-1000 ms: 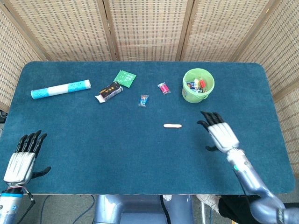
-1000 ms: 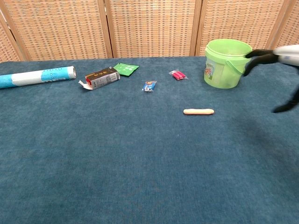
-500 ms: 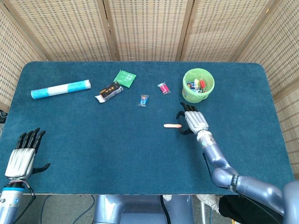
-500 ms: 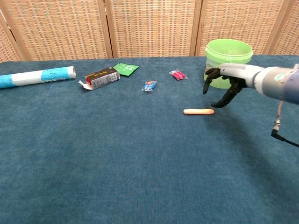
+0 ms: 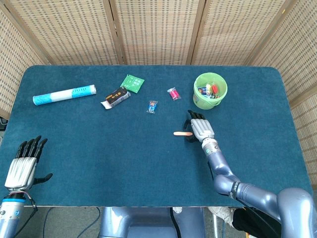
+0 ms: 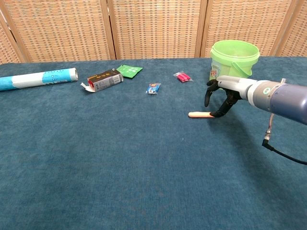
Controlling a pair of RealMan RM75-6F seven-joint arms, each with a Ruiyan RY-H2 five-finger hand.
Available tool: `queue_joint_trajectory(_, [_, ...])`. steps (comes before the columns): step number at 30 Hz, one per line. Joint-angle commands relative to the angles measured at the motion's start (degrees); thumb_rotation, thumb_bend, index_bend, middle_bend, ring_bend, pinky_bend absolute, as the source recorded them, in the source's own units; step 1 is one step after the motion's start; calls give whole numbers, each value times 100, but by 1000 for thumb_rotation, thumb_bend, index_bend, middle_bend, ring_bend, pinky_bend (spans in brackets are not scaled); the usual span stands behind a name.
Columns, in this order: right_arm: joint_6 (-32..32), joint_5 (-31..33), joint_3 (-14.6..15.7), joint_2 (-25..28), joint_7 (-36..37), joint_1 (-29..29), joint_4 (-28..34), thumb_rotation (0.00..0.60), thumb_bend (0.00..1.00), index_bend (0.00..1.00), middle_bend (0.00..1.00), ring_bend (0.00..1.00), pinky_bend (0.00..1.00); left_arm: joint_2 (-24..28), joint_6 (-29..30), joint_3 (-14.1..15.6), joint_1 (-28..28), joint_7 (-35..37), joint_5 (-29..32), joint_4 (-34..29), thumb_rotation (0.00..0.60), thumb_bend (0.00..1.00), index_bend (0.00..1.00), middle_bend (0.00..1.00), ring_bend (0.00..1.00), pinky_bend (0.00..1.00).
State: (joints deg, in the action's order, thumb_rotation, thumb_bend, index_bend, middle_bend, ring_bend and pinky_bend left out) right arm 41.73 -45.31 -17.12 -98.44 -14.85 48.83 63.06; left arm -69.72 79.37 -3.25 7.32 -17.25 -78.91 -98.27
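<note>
A small pale orange stick (image 5: 182,133) (image 6: 200,114) lies on the blue table cloth (image 5: 124,148), in front of the green bucket (image 5: 210,90) (image 6: 233,64). My right hand (image 5: 200,128) (image 6: 224,93) hovers over the stick's right end, fingers spread and pointing down, the thumb tip at or very near the stick. Nothing is held in it. My left hand (image 5: 22,166) rests open at the near left corner of the table, far from every object; the chest view does not show it.
The bucket holds several small packets. Behind the stick lie a pink packet (image 5: 173,93), a blue packet (image 5: 152,106), a small dark box (image 5: 115,96), a green sachet (image 5: 132,82) and a white and teal roll (image 5: 64,94) at the far left.
My right hand has swept from the right side of the table leftward to the stick's right end and lowered over it. The left hand has barely moved.
</note>
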Motion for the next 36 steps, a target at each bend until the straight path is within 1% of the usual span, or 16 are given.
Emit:
queue_joint_trajectory(1, [-26, 37, 62, -102, -21, 20, -164, 600, 497, 466, 0, 0, 0, -4, 3, 2, 6, -9, 2, -3, 600, 0, 0, 0, 0, 0])
queue_joint_trajectory(5, [-78, 14, 117, -182, -26, 42, -282, 600, 508, 467, 0, 0, 0, -2, 1, 20, 12, -58, 11, -35, 600, 0, 0, 0, 0, 0])
queue_joint_trajectory(10, [-79, -35, 117, -247, 27, 62, -362, 600, 512, 472, 0, 0, 0, -9, 13, 25, 16, -92, 43, -46, 600, 0, 0, 0, 0, 0])
queue_joint_trajectory(19, [-126, -72, 110, -368, 161, 53, -574, 600, 519, 512, 3, 0, 0, 5, 49, 38, 11, -64, 48, -61, 600, 0, 0, 0, 0, 0])
queue_joint_trajectory(22, [-107, -125, 101, -393, 210, 48, -621, 600, 519, 537, 25, 0, 0, -2, 44, 53, 17, -71, 38, -58, 600, 0, 0, 0, 0, 0])
queue_joint_trajectory(26, [-43, -187, 92, -454, 273, 22, -722, 600, 528, 633, 49, 0, 0, 15, 70, 44, 13, -49, 47, -87, 600, 0, 0, 0, 0, 0])
queue_joint_trajectory(28, [-56, -224, 79, -470, 364, -3, -754, 600, 548, 646, 54, 0, 0, 26, 77, 47, 7, -30, 52, -92, 600, 0, 0, 0, 0, 0])
queue_joint_trajectory(30, [-42, -314, 60, -464, 503, -43, -736, 600, 585, 648, 55, 0, 0, 27, 77, 57, 9, -20, 43, -84, 600, 0, 0, 0, 0, 0])
queue_joint_trajectory(33, [-59, -384, 41, -398, 631, -87, -613, 600, 605, 648, 56, 0, 0, 26, 68, 66, 15, -29, 37, -83, 600, 0, 0, 0, 0, 0])
queue_joint_trajectory(36, [-41, -439, -34, -210, 834, -179, -217, 600, 606, 650, 60, 0, 0, 24, 68, 77, 18, -27, 25, -86, 600, 0, 0, 0, 0, 0])
